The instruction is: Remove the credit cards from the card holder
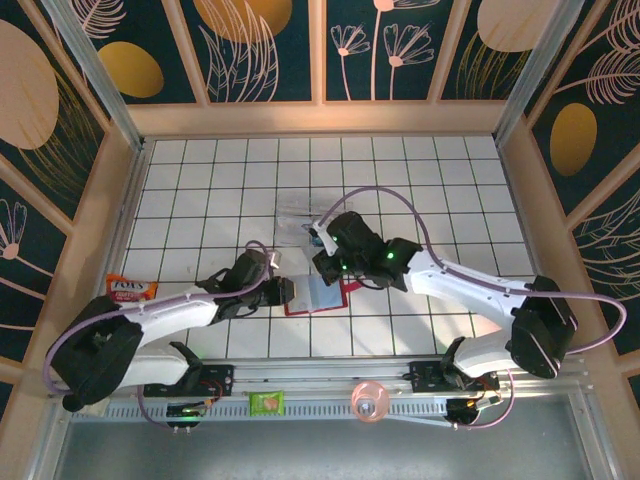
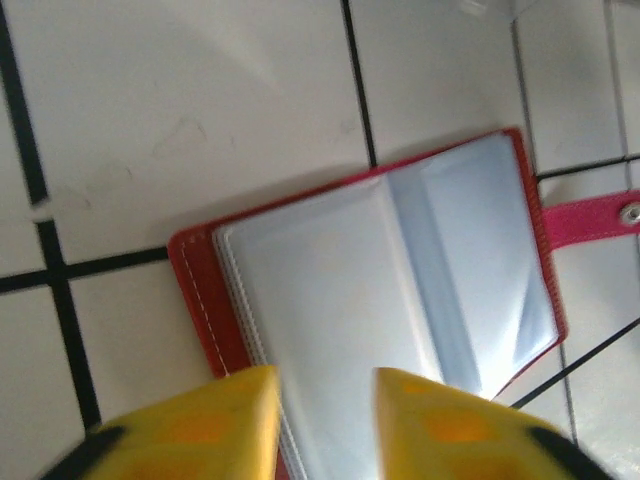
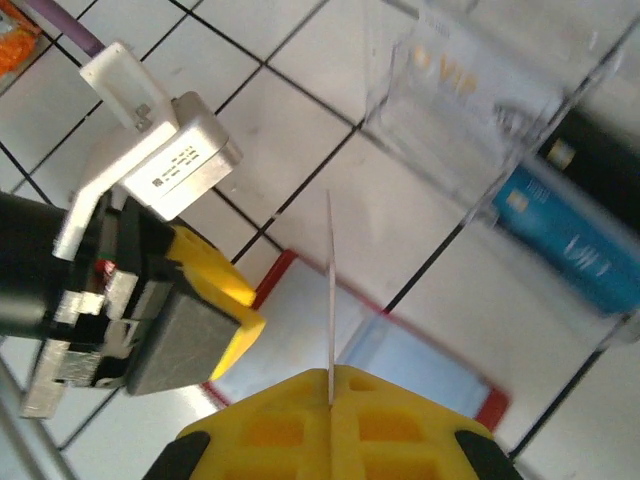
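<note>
Nearest, see the left gripper (image 2: pixel 325 385) spread, hovering just over the open card holder (image 2: pixel 400 270), flat on the white tiles (image 2: pixel 180 120). Above it, find the right gripper (image 3: pixel 332 380) pressed together on a thin card (image 3: pixel 329 280), seen edge-on. Judging by that, mid-extraction. Next, probably: carry the card to the clear box (image 3: pixel 480 130) beyond, release, return for any others.

The work surface (image 1: pixel 200 170) is covered in white square tiles divided by dark grid lines. It is enclosed on three sides by wall panels (image 1: pixel 265 50) in dark teal, printed with gold and peach botanical motifs and framed in pale wood. A metal rail (image 1: pixel 320 372) is fitted along the near edge. Bright, even lighting is noted.
</note>
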